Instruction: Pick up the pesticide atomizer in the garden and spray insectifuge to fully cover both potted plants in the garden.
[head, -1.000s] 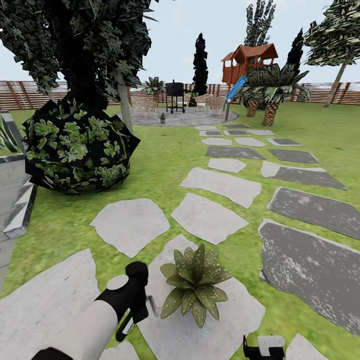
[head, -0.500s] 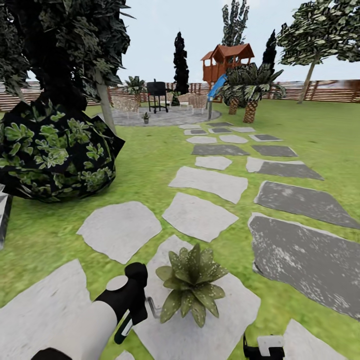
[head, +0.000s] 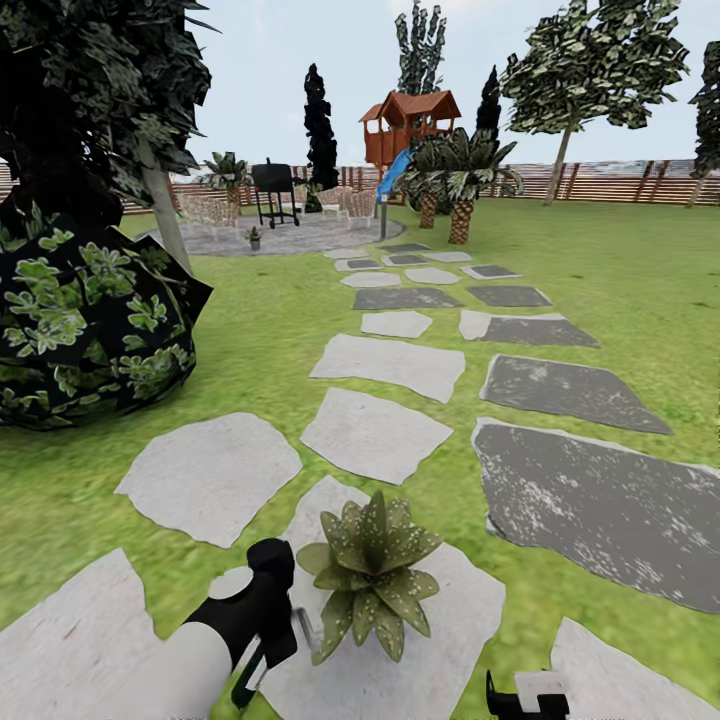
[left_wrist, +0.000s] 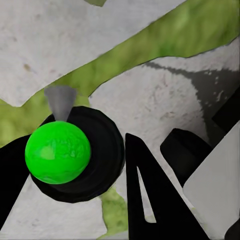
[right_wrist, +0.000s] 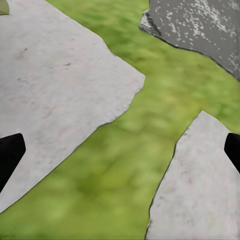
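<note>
Judging from the whitish insectifuge specks on the near potted plant (head: 370, 575), one plant looks covered, the far potted plant (head: 253, 238) remains, the left gripper (left_wrist: 117, 165) clamps the pesticide atomizer (left_wrist: 58, 151) beside the near plant, and the right gripper (right_wrist: 120, 150) gapes wide.

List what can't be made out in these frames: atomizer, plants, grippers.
- Pesticide atomizer: left wrist view shows a green top in a black ring; body hidden below.
- Left gripper: head view, arm covers it; grip unclear.
- Right gripper: cut by head view's bottom edge.
- Far potted plant on the patio: too small for specks.
- Near potted plant: pot hidden by leaves.
</note>
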